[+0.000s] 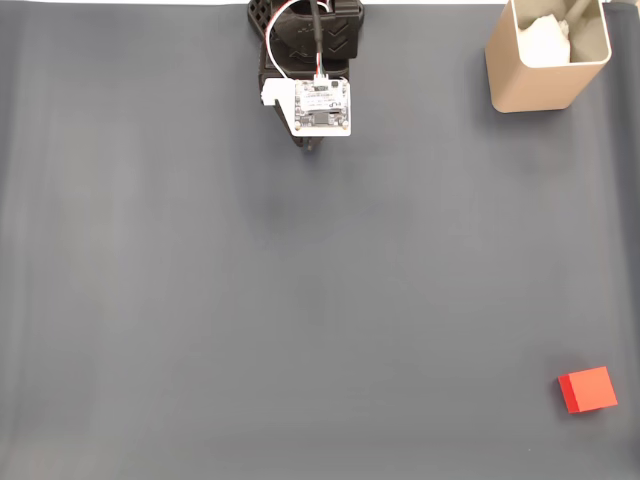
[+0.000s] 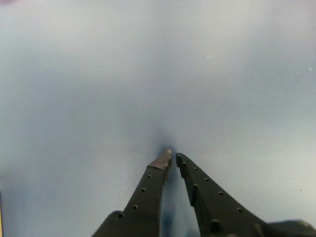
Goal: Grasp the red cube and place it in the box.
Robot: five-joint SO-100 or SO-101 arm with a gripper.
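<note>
The red cube (image 1: 587, 389) lies on the grey mat near the bottom right corner of the fixed view. The tan box (image 1: 530, 85) stands at the top right, with pale material inside it. The arm is folded back at the top centre, far from both, and its gripper (image 1: 312, 146) is mostly hidden under the white wrist board. In the wrist view the gripper (image 2: 173, 155) points down at bare mat, its two black fingers nearly touching at the tips with nothing between them.
A grey mat (image 1: 250, 300) covers the whole table. The arm's black base (image 1: 305, 30) sits at the mat's top edge.
</note>
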